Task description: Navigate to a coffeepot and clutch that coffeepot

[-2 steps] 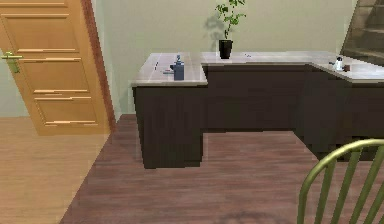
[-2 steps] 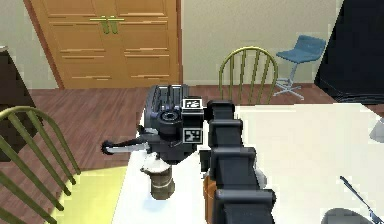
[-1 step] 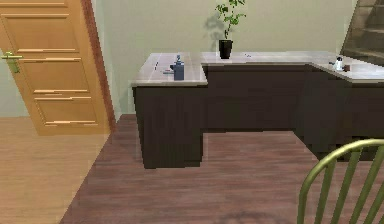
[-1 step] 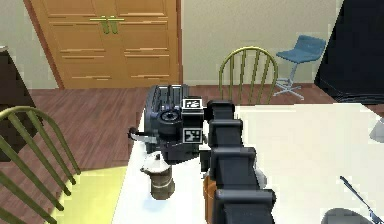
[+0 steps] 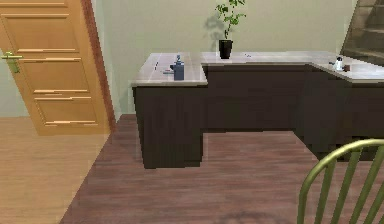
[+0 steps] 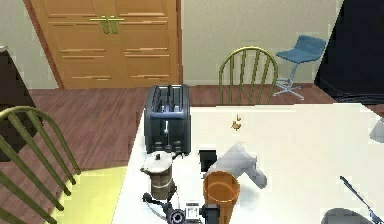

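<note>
Probably the coffeepot (image 6: 157, 172) near your gripper (image 6: 160, 205) is stiff, slick metal; grasp mid-body. Whether it holds anything, you cannot tell.

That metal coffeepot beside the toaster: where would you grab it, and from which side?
Probably around the round body of the coffeepot, just below the lid, coming from the arm side view's bottom. It stands upright. The toaster sits close behind it and an orange cup stands to its right, so those sides look crowded. I cannot make out a handle.
</note>
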